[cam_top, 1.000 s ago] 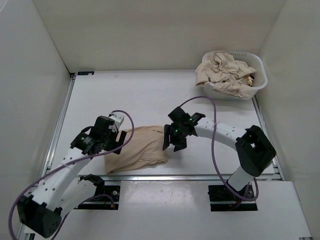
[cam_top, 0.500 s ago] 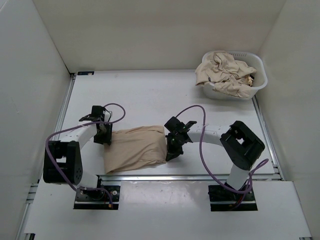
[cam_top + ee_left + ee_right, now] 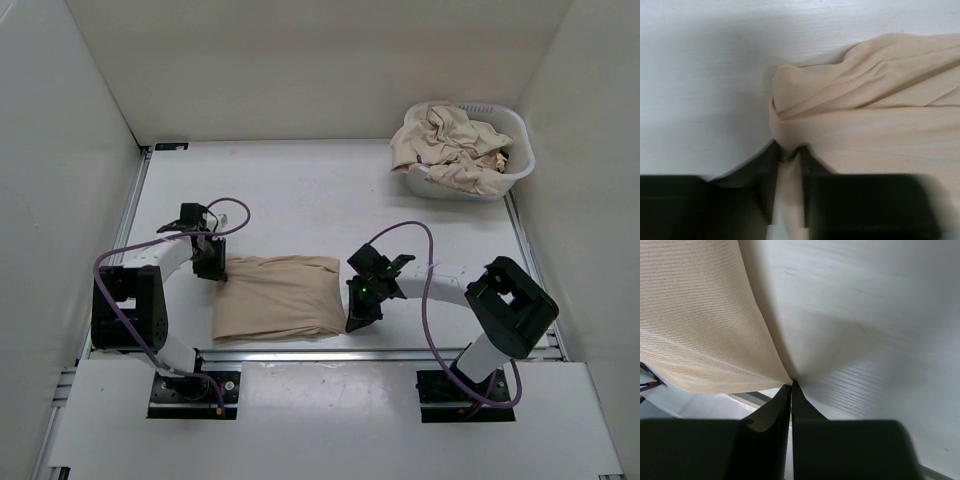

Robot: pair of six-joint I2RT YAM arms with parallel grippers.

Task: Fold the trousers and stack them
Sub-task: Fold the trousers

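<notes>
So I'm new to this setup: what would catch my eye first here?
The folded beige trousers lie near the front table edge, the left gripper pinching one corner and the right gripper shut on the opposite corner. At the far right stands a white laundry basket heaped with more trousers.

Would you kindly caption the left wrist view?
Left hand pinching a corner of the folded beige trousers on the white table.

I see two arms with white links and black joint housings. A purple cable (image 3: pixel 125 262) runs along the left arm (image 3: pixel 150 268), and another purple cable (image 3: pixel 427 290) loops over the right arm (image 3: pixel 455 280). The fingers (image 3: pixel 767 182) are black and wedge-shaped.
</notes>
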